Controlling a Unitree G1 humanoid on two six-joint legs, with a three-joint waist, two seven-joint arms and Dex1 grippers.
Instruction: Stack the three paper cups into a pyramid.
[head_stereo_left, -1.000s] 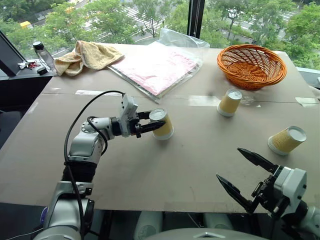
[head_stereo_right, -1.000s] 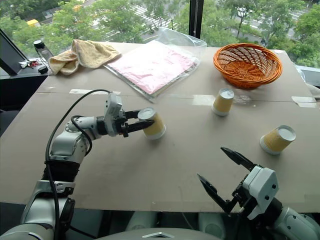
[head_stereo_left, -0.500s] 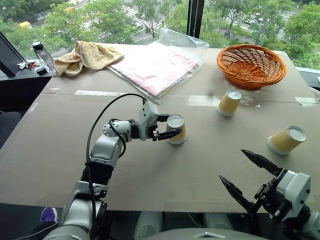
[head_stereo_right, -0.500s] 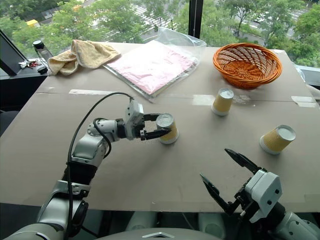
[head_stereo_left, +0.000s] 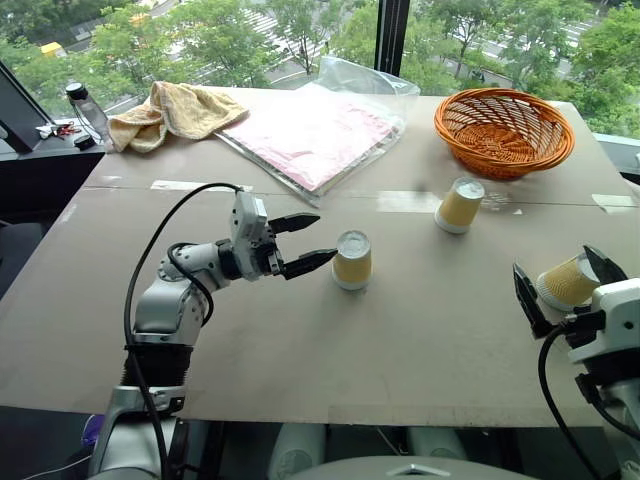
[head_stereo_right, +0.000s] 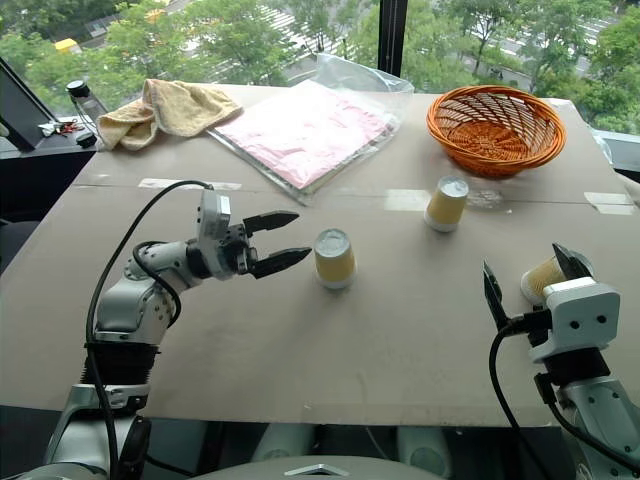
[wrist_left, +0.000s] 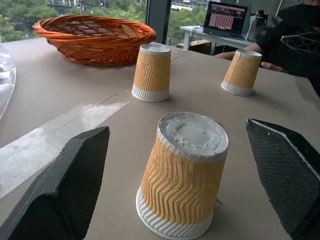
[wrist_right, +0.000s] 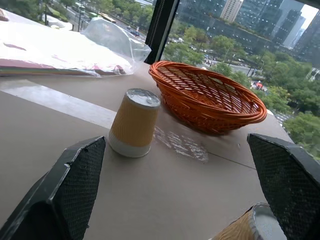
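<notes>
**Tabletop stock: three cups standing apart, both my grippers released**

Surface: brown board table (head_stereo_left: 400, 350), pale tape strips across its middle, set against windows over green trees. Far half holds a yellow towel (head_stereo_left: 165, 112) at 11 o'clock, a pink packet in clear plastic (head_stereo_left: 315, 130) at 12 and an orange wicker basket (head_stereo_left: 503, 130) at 1. A dark bottle (head_stereo_left: 88, 112) stands off the table's far left corner.

Per view: my left wrist view alone shows a laptop (wrist_left: 227, 17) on a desk beyond the table and a person's dark sleeve (wrist_left: 295, 40). My right wrist view shows high-rise buildings beyond the glass.

Cups, all upside down:
- Centre cup (head_stereo_left: 352, 260), upright on its rim, just off the tips of my left gripper (head_stereo_left: 308, 240). My fingers there are spread wide, holding nothing; in the wrist view the cup stands between them, untouched.
- Far cup (head_stereo_left: 460, 205), upright, just in front of the basket at 1 o'clock.
- Right cup (head_stereo_left: 572, 282), upright, at 3 o'clock. My right gripper (head_stereo_left: 568, 282) is spread wide, one finger showing on each side of this cup; contact cannot be judged.
</notes>
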